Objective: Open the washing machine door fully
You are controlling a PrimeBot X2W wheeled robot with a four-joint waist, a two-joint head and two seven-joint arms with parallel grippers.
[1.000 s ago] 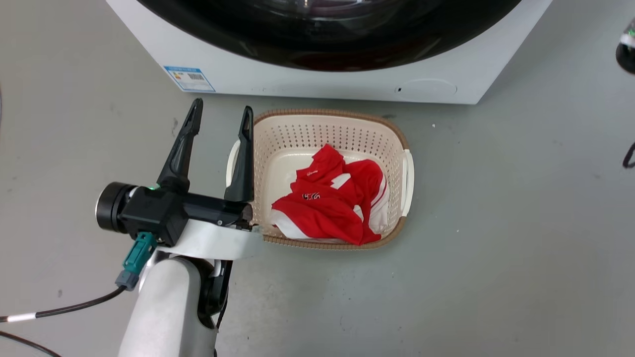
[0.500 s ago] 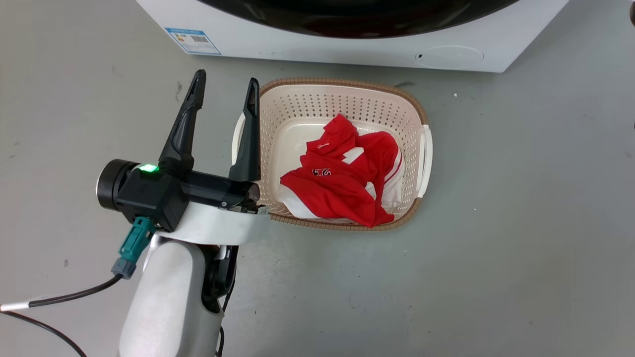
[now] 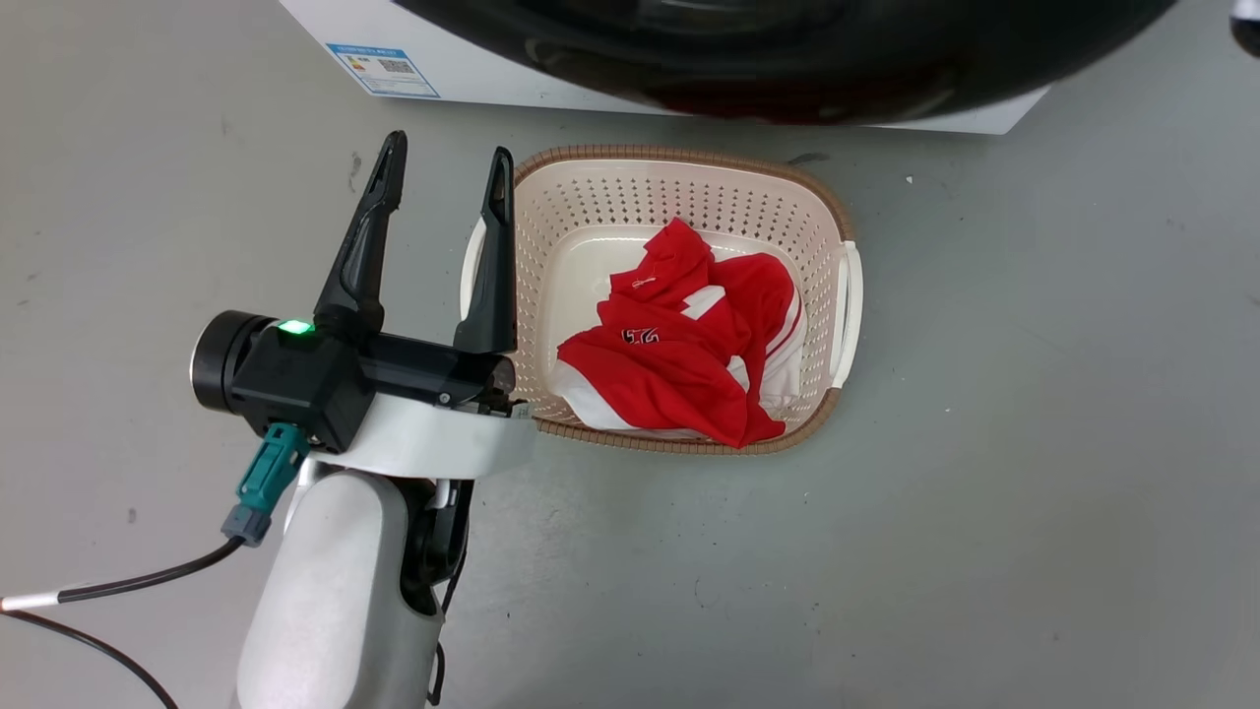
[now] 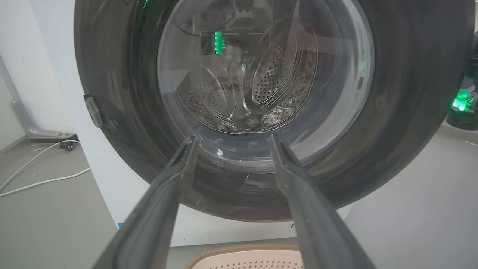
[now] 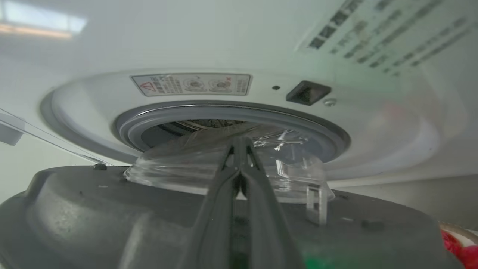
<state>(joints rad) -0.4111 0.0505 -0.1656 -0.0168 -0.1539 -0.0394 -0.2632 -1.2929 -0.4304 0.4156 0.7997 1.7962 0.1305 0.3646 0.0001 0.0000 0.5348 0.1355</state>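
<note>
The washing machine (image 3: 472, 79) is a white box along the top of the head view. The washing machine door (image 3: 787, 59), glossy black, stands partly swung out past the white front. From in front, the door (image 4: 403, 112) shows its black ring and clear glass bowl. My left gripper (image 3: 448, 153) hovers open beside the basket, and in the left wrist view it (image 4: 233, 137) points at the door with nothing between its fingers. My right gripper (image 5: 239, 142) is shut, its tips lying over the door's grey inner frame (image 5: 93, 209) and the glass bowl (image 5: 179, 164). Behind them is the grey rubber ring (image 5: 224, 110).
A beige perforated basket (image 3: 689, 162) holding a red and white garment (image 3: 679, 364) stands on the grey floor just in front of the machine. A dark cable (image 3: 98, 591) trails from my left arm. White cables (image 4: 37, 175) lie on the floor left of the machine.
The door's black edge has swung outward and now covers the right part of the machine's white front, including the round cap. The head camera shifted. My left gripper stays open beside the basket.
</note>
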